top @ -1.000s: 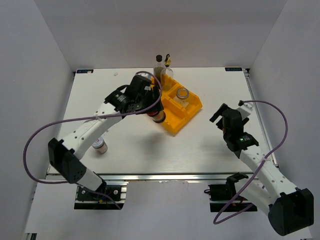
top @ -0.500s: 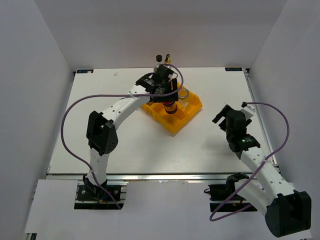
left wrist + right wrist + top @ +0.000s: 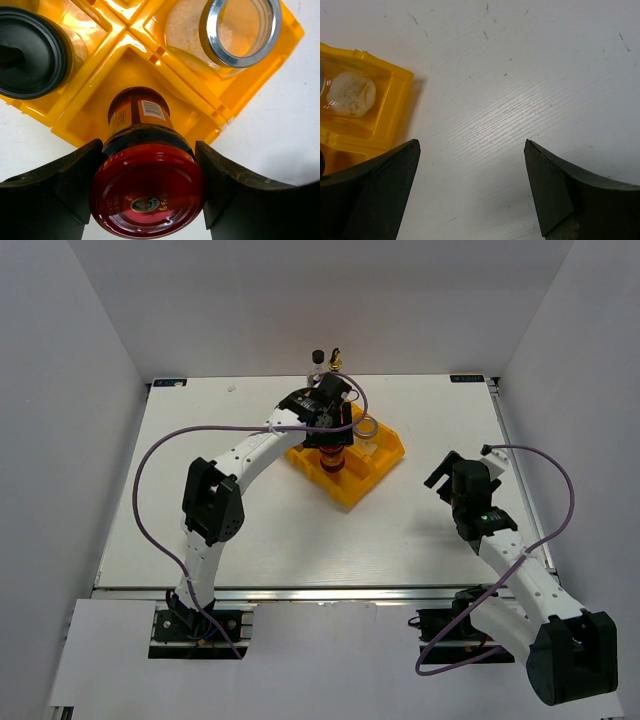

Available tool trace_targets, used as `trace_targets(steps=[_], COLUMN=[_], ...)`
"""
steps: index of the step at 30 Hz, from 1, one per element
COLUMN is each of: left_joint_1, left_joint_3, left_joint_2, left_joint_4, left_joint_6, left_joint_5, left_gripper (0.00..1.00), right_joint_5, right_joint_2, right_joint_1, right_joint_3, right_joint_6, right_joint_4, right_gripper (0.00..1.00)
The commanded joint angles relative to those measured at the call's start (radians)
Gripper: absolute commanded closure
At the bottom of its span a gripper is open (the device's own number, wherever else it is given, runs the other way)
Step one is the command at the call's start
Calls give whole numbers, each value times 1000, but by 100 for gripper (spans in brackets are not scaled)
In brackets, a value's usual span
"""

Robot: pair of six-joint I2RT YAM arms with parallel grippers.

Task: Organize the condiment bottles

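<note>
My left gripper (image 3: 149, 150) is shut on a red-lidded jar (image 3: 147, 197) with a dark, labelled body. It holds the jar upright, with the base down in the near compartment of the yellow tray (image 3: 75, 125). From above, the left gripper (image 3: 330, 443) and the red-lidded jar (image 3: 333, 459) are over the tray (image 3: 352, 485). A black-lidded jar (image 3: 30, 52) and a silver-rimmed clear jar (image 3: 235, 30) stand in neighbouring compartments. Two tall bottles (image 3: 318, 359) stand behind the tray. My right gripper (image 3: 471, 145) is open and empty over bare table, to the right of the tray (image 3: 360, 115).
The left arm stretches from the near left across the table to the tray. The right gripper (image 3: 442, 468) hovers right of the tray. White walls enclose the table on three sides. The purple cables loop beside both arms.
My left gripper carried the red-lidded jar from the tray's front-left side to over the tray, then shifted slightly into the near compartment. The right arm has barely moved.
</note>
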Motion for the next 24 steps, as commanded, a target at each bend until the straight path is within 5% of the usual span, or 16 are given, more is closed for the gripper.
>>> trace_targets(steps=[1,16,19,23,24], left_joint_1=[-3,20,20,22,22], left_joint_3=[70,48,42,37,36], left_joint_2=[-21,24,24,16,15], left_joint_4=[52,54,57,56,56], left_joint_6=[-6,-17,-17,-8,-8], left_joint_5=[-61,-73,-72,-67,-67], left_gripper=[82,45,24,13,2], right_joint_5=[-12,-24,-26,-26,-24], right_joint_2=[7,19,19,13,12], right_joint_1=[-9,-23,-25,-28,-28], right_joint_3=[-4,-7,-10,-7,-7], right_joint_6=[-18,-21,-20,-23,-23], right_joint_4=[41,46,51,49,48], right_gripper=[11,11,11,11,11])
